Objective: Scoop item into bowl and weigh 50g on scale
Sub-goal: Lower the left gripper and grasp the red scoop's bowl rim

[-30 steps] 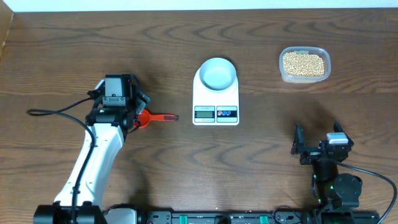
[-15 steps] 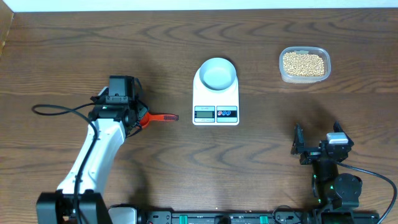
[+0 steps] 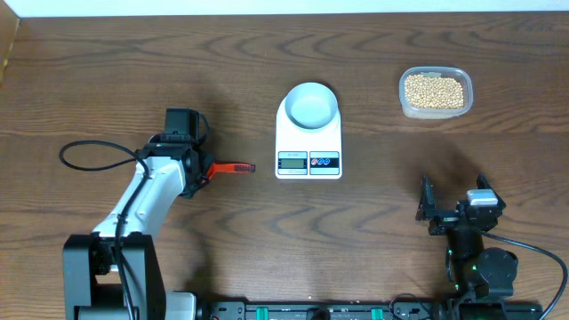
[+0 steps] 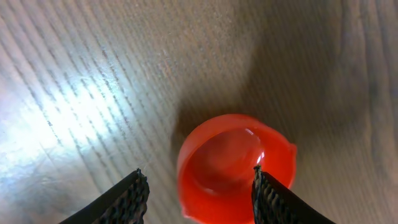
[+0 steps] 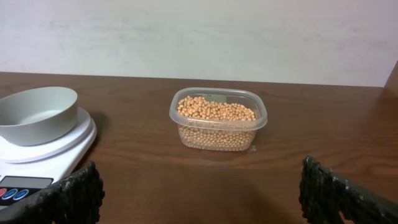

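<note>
Small tan-yellow beans (image 5: pixel 216 111) fill a clear plastic tub (image 5: pixel 260 121), far right. The pale, empty bowl (image 3: pixel 311 105) sits on the white digital scale (image 3: pixel 308 142), ready for weighing. The left gripper (image 4: pixel 198 183), fingers spread, hangs over a red plastic scoop (image 4: pixel 233 165), likely to grasp it. The right gripper (image 5: pixel 200 174) sits idle, fingers spread.

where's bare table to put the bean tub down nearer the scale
Bare wood lies between the scale and the tub, and in the wide strip in front of the scale, from the red scoop across to the right gripper. It is crowded left of the scale, where the left gripper hangs over the scoop.
</note>
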{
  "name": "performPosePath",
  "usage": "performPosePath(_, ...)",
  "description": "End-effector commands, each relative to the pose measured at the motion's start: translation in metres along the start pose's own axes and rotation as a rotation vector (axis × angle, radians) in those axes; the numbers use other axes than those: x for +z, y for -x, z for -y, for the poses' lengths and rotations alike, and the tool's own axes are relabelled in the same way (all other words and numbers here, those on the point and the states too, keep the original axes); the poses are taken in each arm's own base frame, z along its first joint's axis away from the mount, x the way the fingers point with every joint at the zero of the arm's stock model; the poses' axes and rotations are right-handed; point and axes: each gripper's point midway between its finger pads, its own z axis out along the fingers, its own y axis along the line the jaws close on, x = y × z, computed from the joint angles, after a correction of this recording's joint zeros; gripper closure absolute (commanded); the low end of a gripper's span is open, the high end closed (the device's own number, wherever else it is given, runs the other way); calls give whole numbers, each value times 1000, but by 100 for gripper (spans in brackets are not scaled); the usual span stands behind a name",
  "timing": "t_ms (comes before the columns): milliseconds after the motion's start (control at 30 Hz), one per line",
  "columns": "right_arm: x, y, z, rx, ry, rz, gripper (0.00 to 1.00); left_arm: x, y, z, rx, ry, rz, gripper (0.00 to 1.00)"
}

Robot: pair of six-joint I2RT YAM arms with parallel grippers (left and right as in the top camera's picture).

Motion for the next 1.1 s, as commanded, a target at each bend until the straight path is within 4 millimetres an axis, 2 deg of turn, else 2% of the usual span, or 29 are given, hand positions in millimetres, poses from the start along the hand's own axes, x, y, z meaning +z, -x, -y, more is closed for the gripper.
performPosePath(0, 0, 0, -2, -9, 7, 0, 1, 10, -5, -3, -40, 14, -12, 45)
performPosePath(267, 0, 0, -2, -9, 7, 0, 1, 22, -14, -15, -92, 44, -30, 52)
performPosePath(400, 0, 0, -2, -9, 7, 0, 1, 23, -12, -10, -96, 18, -22, 57)
performPosePath(600, 0, 0, -2, -9, 7, 0, 1, 23, -10, -6, -99, 2, -16, 60)
performPosePath(767, 0, 0, -2, -9, 7, 0, 1, 25, -17, -8, -83, 9, -26, 61)
performPosePath(1067, 0, 0, -2, -9, 7, 0, 1, 27, -24, -5, -63, -7, -24, 76)
